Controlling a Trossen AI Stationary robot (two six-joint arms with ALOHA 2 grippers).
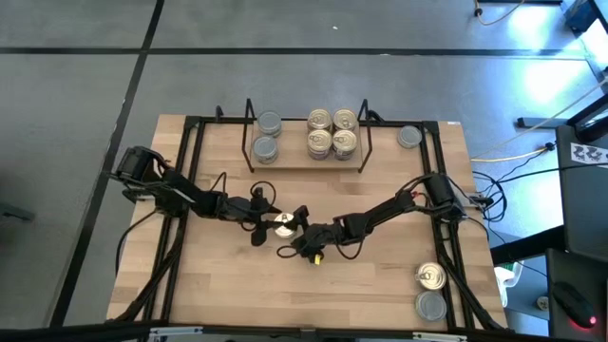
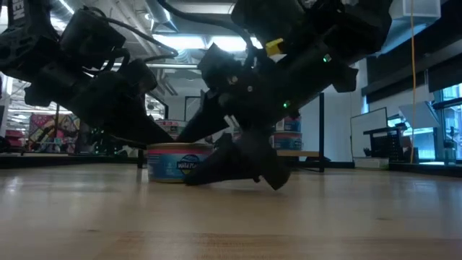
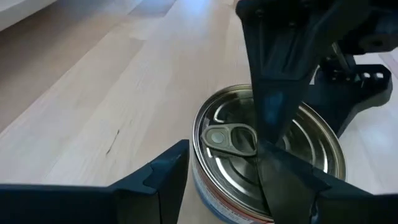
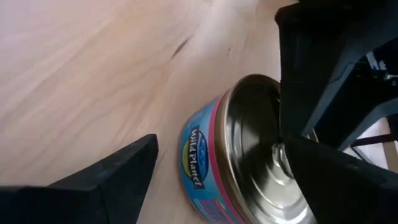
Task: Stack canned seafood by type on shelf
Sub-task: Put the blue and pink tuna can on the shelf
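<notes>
Pull-tab can (image 1: 283,223) mid-tabletop (image 1: 380,285), well in front of the shelf (image 1: 306,157), standing upright. Left gripper (image 1: 267,221) straddling it, fingers (image 3: 273,124) partway spread, one across the lid, not plainly clamped. Right gripper (image 1: 306,237) just beside the can, spread wide, likely steadying or taking it over. On the shelf: grey-topped cans (image 1: 267,136) at one end, gold pull-tab cans (image 1: 332,132) grouped alongside, sorted by type. More cans waiting: one grey (image 1: 409,137) beside the shelf, two (image 1: 430,290) at the near right corner.
</notes>
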